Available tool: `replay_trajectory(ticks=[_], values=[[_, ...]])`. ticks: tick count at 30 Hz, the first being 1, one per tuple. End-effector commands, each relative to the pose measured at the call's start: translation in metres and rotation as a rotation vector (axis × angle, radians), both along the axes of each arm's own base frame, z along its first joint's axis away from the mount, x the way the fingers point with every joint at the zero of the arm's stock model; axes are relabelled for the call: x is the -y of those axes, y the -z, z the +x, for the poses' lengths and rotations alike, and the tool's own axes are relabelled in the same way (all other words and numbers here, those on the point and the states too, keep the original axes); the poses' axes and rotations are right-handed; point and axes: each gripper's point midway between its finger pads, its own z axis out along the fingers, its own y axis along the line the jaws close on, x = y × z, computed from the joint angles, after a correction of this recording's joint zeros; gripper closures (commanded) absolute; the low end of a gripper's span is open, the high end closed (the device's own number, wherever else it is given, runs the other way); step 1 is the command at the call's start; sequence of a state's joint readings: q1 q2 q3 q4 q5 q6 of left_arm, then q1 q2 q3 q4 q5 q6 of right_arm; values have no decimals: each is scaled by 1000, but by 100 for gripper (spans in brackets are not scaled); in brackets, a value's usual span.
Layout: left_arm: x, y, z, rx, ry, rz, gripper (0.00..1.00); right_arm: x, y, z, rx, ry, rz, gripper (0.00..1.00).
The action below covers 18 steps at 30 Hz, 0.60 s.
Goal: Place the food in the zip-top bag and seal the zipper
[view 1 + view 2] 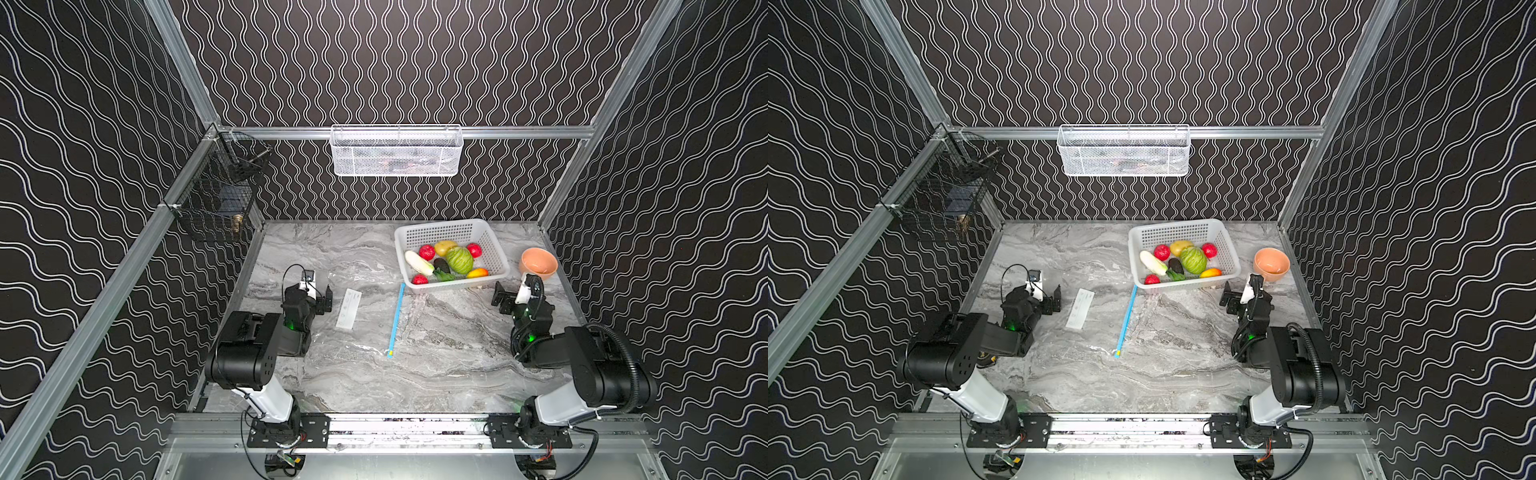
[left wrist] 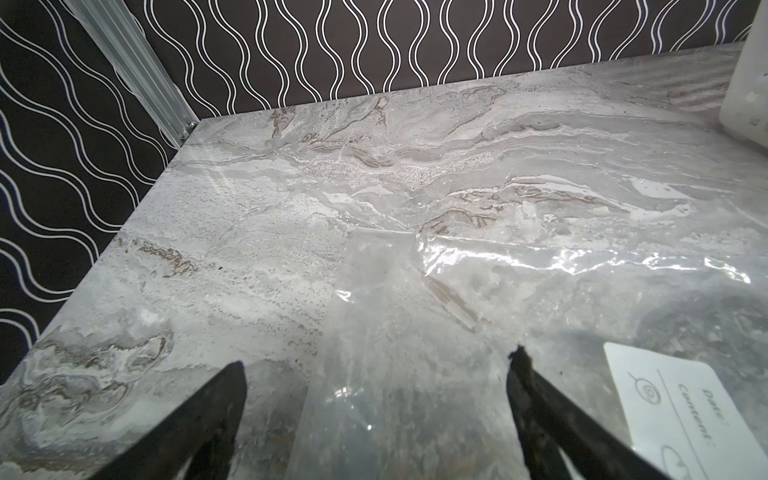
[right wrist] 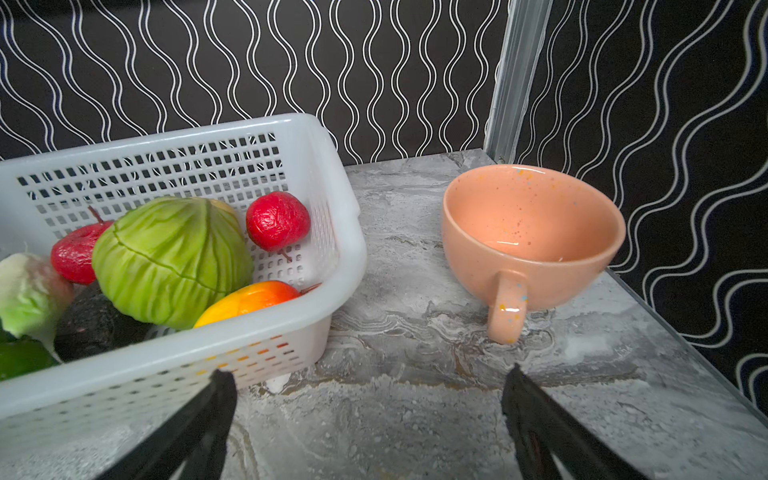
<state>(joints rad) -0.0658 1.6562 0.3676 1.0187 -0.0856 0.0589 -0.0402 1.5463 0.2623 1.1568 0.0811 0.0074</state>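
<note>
The food lies in a white perforated basket (image 1: pixel 440 235) at the back right: green cabbage (image 1: pixel 459 260), round red radishes, lemon (image 1: pixel 445 247), radish (image 1: pixel 417 262), avocado (image 1: pixel 441 265) and mango (image 1: pixel 477 273). The clear zip-top bag (image 1: pixel 372 291) lies flat mid-table, white label (image 1: pixel 348 309) up. Its light-blue zipper (image 1: pixel 396 320) faces right and ends in a yellowish tab (image 1: pixel 390 354). My left gripper (image 1: pixel 325 300) is open just above the bag's left edge, with plastic (image 2: pixel 395 291) below its fingers. My right gripper (image 3: pixel 369 372) is open and holds nothing, low by the basket's near right corner.
A peach cup (image 1: pixel 538 262) stands right of the basket, close behind the right gripper (image 1: pixel 500 298). A white mesh basket (image 1: pixel 396 151) hangs on the back rail. A black wire basket (image 1: pixel 216 195) hangs on the left wall.
</note>
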Motion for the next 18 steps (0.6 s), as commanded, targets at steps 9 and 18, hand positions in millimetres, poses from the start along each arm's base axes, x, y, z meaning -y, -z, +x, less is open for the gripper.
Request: replay_trajectory(ticks=[9,18], values=[[-9,-5,-1,26,-53,11,1,3,-14,-4,61,25,-15,1],[-10,-13,-5,52,-63,8,1,4,-19,-7,76,28,-14,1]])
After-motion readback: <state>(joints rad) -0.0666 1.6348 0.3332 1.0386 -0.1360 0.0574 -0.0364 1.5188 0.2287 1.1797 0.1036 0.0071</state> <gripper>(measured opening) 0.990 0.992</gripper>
